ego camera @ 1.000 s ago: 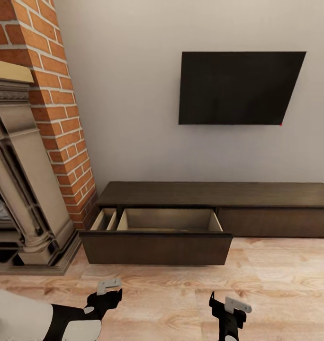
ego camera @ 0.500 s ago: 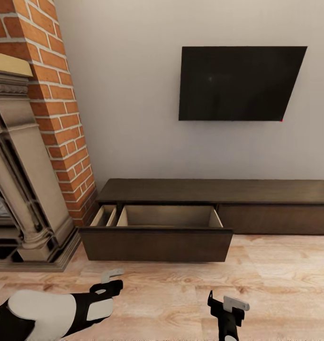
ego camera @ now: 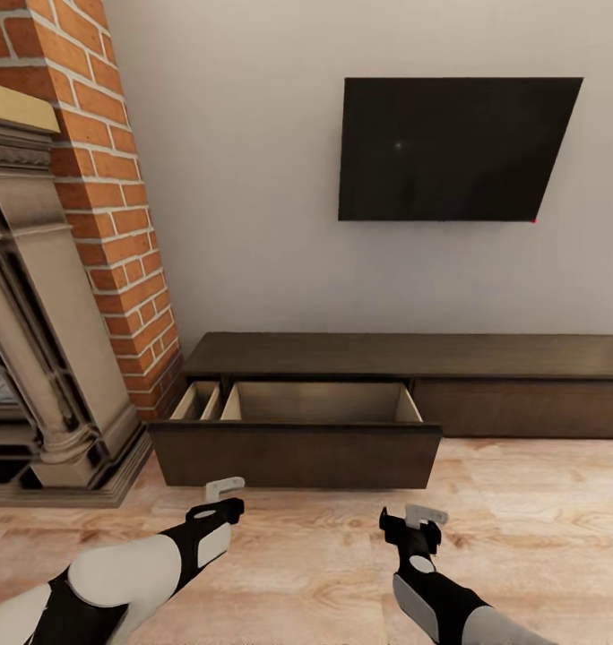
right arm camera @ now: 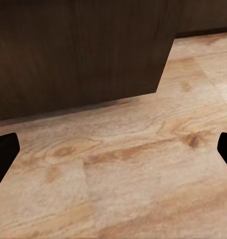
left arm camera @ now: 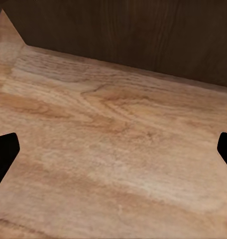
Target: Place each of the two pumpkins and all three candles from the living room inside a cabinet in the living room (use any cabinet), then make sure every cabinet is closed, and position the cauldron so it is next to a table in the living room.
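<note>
Both grippers are reaching toward the cabinet's open drawer front (ego camera: pixel 297 455), which is lying just ahead of them, its long axis running across the view. The left gripper (ego camera: pixel 219 494) and the right gripper (ego camera: pixel 414 520) are standing wide, holding nothing, about equally near. The cabinet (ego camera: pixel 414 356), low, long, dark brown, is sitting against the wall beneath the television (ego camera: pixel 454 148); the drawer's pale interior (ego camera: pixel 315 403) is showing nothing inside.

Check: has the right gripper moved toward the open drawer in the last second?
Yes. The right gripper has advanced toward the open drawer of the cabinet, closing the gap to its front panel.
</note>
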Robot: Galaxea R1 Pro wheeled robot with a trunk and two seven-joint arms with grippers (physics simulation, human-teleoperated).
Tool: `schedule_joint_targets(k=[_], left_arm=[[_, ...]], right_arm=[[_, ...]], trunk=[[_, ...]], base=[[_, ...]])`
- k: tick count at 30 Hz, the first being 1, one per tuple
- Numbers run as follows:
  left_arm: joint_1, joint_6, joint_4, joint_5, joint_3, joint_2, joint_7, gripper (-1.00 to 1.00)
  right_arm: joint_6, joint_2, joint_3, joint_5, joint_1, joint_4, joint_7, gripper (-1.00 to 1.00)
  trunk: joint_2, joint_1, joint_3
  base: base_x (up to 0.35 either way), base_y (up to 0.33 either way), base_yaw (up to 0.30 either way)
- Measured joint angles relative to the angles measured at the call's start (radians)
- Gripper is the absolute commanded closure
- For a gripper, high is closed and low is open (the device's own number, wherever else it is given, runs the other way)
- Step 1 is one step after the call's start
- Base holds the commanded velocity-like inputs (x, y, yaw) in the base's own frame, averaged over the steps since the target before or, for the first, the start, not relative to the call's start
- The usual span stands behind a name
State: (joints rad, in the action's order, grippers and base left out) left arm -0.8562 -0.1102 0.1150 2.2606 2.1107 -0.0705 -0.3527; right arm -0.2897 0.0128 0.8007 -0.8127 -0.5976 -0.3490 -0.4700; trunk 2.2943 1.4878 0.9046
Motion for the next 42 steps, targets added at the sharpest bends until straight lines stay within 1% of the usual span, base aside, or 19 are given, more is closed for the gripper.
schedule_joint_targets(k=[2,4,6,11,12,13,15,16,18,19,22,24,28,30,42], left_arm=[[0.0,0.001,-0.007,0.002,0.0,-0.004,0.001,-1.0],[0.0,-0.004,-0.011,0.001,0.001,-0.005,0.002,-1.0],[0.0,-0.006,-0.012,0.003,0.002,-0.005,0.002,-1.0],[0.0,-0.006,-0.012,0.004,0.004,-0.005,0.002,-1.0],[0.0,-0.007,-0.011,0.005,0.003,-0.004,0.002,-1.0],[0.0,-0.009,-0.01,0.005,0.002,-0.002,0.002,-1.0],[0.0,-0.01,-0.009,0.005,0.002,-0.003,0.002,-1.0],[0.0,-0.01,-0.008,0.005,0.002,-0.003,0.002,-1.0],[0.0,-0.01,-0.007,0.005,0.002,-0.003,0.002,-1.0],[0.0,-0.011,-0.006,0.005,0.002,-0.004,0.002,-1.0],[0.0,-0.011,-0.004,0.005,0.002,-0.005,0.002,-1.0],[0.0,-0.011,-0.002,0.005,0.002,-0.005,0.002,-1.0],[0.0,-0.011,0.042,0.001,0.002,-0.006,0.002,-1.0],[0.0,-0.011,0.053,0.0,0.002,-0.007,0.002,-1.0],[0.0,-0.011,0.053,0.002,0.002,-0.003,0.002,-1.0]], right_arm=[[-0.01,0.0,0.002,0.0,-0.004,0.0,0.0,-1.0],[-0.076,0.0,0.005,-0.001,-0.006,0.002,0.0,-1.0],[-0.123,0.0,0.007,-0.003,-0.007,0.005,-0.001,-1.0],[-0.134,0.0,0.007,-0.001,-0.007,0.006,0.001,-1.0],[-0.133,-0.002,0.012,0.002,-0.007,0.006,0.005,-1.0],[-0.07,-0.024,0.01,0.006,-0.014,-0.002,0.03,-1.0],[-0.029,-0.044,0.007,0.013,-0.051,0.002,0.041,-1.0],[-0.021,-0.048,0.007,0.018,-0.058,0.003,0.042,-1.0],[-0.014,-0.053,0.008,0.033,-0.065,0.005,0.044,-1.0],[-0.011,-0.059,0.012,0.057,-0.068,0.006,0.044,-1.0],[-0.008,-0.064,0.011,0.105,-0.071,0.009,0.048,-1.0],[-0.01,-0.066,0.011,0.122,-0.071,0.026,0.064,-1.0],[-0.015,-0.074,0.01,0.155,-0.072,0.056,0.08,-1.0],[-0.018,-0.076,0.007,0.163,-0.072,0.064,0.083,-1.0],[-0.019,-0.077,0.008,0.165,-0.072,0.089,0.083,-1.0]], trunk=[[0.014,0.008,0.006],[0.028,0.015,0.013],[0.042,0.023,0.019],[0.077,0.042,0.035],[0.084,0.046,0.038],[0.091,0.05,0.041],[0.105,0.057,0.047],[0.112,0.061,0.051],[0.126,0.069,0.057],[0.133,0.073,0.06],[0.154,0.084,0.069],[0.168,0.092,0.076],[0.196,0.107,0.088],[0.205,0.113,0.095],[0.208,0.118,0.141]], base=[[0.0,0.0,0.0],[0.0,0.0,0.0],[0.0,0.0,0.0],[0.0,0.0,0.0],[0.0,0.0,0.0],[0.0,0.0,0.0],[0.0,0.0,0.0],[0.0,0.0,0.0],[0.0,0.0,0.0],[0.0,0.0,0.0],[0.0,0.0,0.0],[0.0,0.0,0.0],[0.0,0.0,0.0],[0.0,0.0,0.0],[0.0,0.0,0.0]])
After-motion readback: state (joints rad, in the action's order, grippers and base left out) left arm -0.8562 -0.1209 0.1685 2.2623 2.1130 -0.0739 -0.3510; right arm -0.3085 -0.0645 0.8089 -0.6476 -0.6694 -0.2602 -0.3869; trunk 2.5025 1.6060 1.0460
